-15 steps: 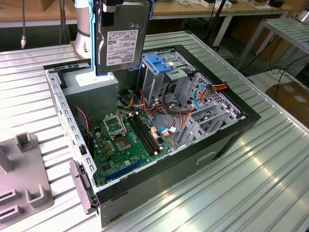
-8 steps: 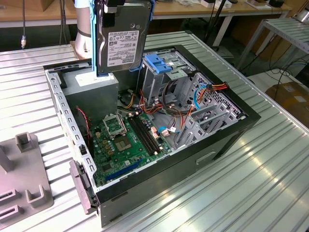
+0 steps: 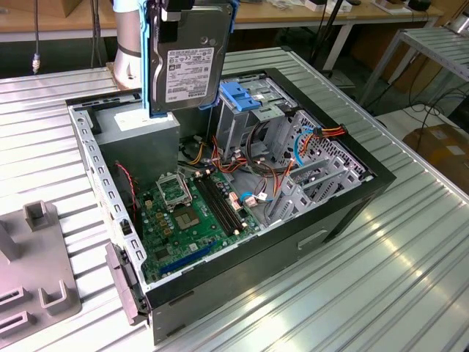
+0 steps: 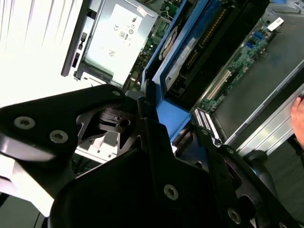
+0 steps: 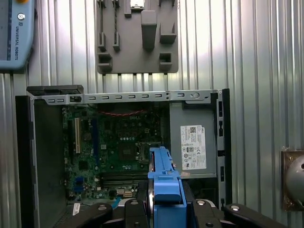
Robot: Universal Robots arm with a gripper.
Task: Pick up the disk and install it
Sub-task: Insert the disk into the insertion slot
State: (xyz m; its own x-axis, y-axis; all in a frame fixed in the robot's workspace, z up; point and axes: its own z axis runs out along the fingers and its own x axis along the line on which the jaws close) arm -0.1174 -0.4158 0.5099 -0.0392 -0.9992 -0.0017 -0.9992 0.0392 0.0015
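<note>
The disk (image 3: 187, 66), a grey metal drive with a white label in a bright blue caddy rail, hangs upright above the back of the open computer case (image 3: 352, 198). My gripper (image 3: 174, 10) is shut on its upper end at the top of the exterior view. In both wrist views the black fingers (image 5: 133, 211) clamp the blue caddy (image 5: 164, 187), whose edge (image 4: 173, 111) runs between them. The disk sits over the power supply (image 3: 139, 132), to the exterior view's left of the drive cage with its blue bracket (image 3: 245, 95).
The case lies on its side on a ribbed metal table (image 3: 396, 271), with the green motherboard (image 3: 190, 213) and loose cables (image 3: 256, 172) exposed. A grey fixture plate (image 3: 37, 279) lies at the exterior view's left. A teach pendant (image 5: 14, 33) rests at the first wrist view's top left.
</note>
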